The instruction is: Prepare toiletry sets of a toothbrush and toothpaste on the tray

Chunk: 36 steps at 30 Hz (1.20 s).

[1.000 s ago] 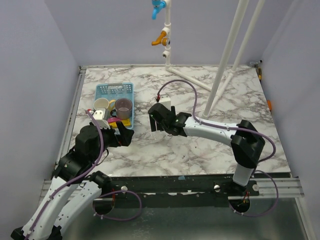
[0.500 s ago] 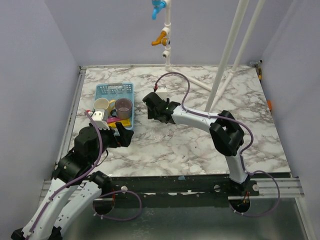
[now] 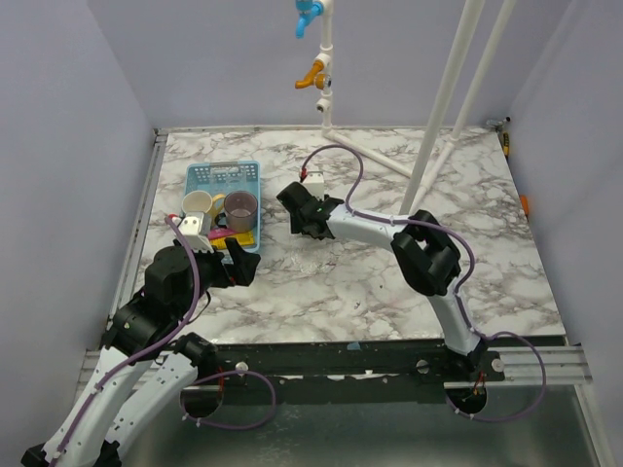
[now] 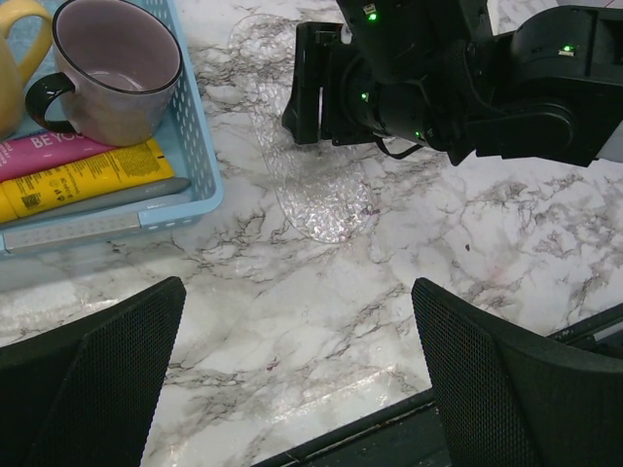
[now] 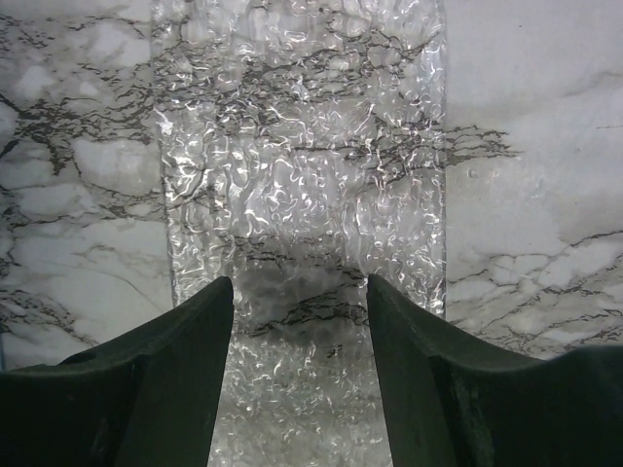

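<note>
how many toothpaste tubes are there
2. The pink tube and the yellow tube lie side by side in the blue basket, next to the mauve mug. Others may be hidden.

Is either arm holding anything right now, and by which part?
Nothing is held. The left gripper is wide open over the table; the right gripper is open over the tray, with nothing between its jaws.

My gripper (image 5: 300, 292) hangs over the tray (image 5: 302, 146), a clear strip of rippled plastic (its sheen is most of what shows) lying flat on the marble table (image 5: 535, 146). My two dark fingers (image 5: 185, 370) stand apart, with a shadow on the tray between them.
</note>
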Available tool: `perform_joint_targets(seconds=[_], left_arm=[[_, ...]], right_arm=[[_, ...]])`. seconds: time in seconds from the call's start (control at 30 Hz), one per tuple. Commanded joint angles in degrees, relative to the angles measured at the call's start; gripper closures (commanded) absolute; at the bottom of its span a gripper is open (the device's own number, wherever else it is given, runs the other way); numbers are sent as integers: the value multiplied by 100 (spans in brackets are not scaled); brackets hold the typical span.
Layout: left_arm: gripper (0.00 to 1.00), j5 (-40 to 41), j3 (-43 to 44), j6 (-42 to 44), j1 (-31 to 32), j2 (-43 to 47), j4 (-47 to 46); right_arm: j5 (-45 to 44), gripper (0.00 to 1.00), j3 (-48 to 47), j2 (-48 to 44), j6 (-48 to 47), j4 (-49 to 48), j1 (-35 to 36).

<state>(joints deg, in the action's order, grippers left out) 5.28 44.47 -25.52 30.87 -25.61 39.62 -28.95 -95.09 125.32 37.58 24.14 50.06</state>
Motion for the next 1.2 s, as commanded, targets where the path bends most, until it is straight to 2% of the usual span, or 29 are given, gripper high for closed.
perform_joint_targets(seconds=[0.0, 0.3, 0.6, 0.83, 1.17], left_arm=[[1, -130, -70, 64, -2, 4, 107], [1, -115, -61, 67, -2, -32, 117], [1, -97, -61, 67, -11, -78, 125], [1, -90, -53, 73, -20, -94, 124], [1, -88, -61, 56, -31, -94, 130]], right_arm=[[-160, 40, -55, 195, 82, 154, -44], [88, 41, 419, 124, 97, -20, -44], [342, 42, 1000, -45, -297, -119, -45], [328, 43, 1638, -425, -873, -161, 116], [523, 43, 2747, -1388, -1001, -59, 296]])
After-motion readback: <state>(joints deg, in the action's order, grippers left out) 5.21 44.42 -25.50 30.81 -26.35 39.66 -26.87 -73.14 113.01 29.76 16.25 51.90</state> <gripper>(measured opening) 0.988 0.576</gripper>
